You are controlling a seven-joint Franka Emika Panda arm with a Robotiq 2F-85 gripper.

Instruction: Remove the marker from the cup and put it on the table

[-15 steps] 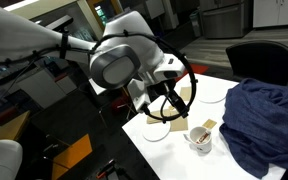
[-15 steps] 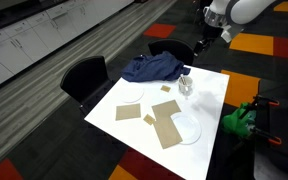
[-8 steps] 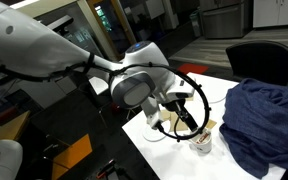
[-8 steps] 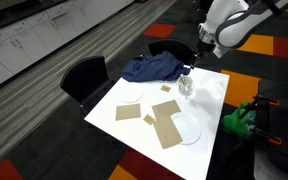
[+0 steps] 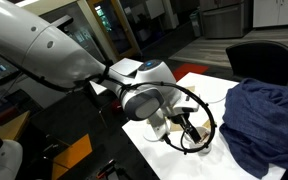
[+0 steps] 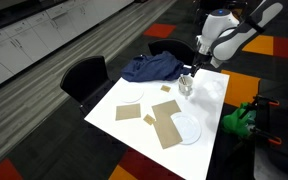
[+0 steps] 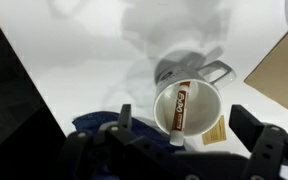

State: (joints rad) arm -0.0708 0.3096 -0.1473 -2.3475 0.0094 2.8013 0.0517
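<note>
Here the hand hangs spread wide above the cup, the marker leaning inside it.

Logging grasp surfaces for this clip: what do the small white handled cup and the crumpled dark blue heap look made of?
The small white handled cup looks like glazed ceramic, possibly plastic: smooth walls, faint sheen. The crumpled dark blue heap looks like soft matte fabric: folds and creases.

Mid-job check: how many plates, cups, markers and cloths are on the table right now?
Plates: 2
Cup: 1
Marker: 1
Blue cloth: 1
Total: 5
</note>
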